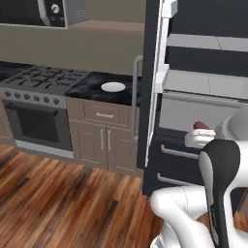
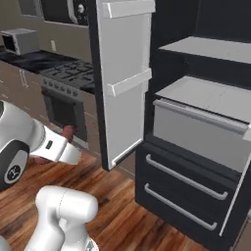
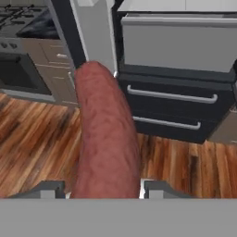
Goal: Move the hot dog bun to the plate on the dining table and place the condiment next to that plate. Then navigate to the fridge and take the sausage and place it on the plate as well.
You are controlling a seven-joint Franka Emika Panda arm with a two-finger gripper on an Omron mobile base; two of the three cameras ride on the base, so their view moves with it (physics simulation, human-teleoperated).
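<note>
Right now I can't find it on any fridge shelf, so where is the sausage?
The sausage is in the gripper, out over the wooden floor in front of the open fridge, left of its drawer bars.

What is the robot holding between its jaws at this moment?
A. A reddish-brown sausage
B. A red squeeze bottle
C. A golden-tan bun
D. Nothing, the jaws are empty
A. In the hand view the reddish-brown sausage rises from between the two finger tips of the gripper, in front of the open fridge; its end also shows at the hand in the right base view.
</note>
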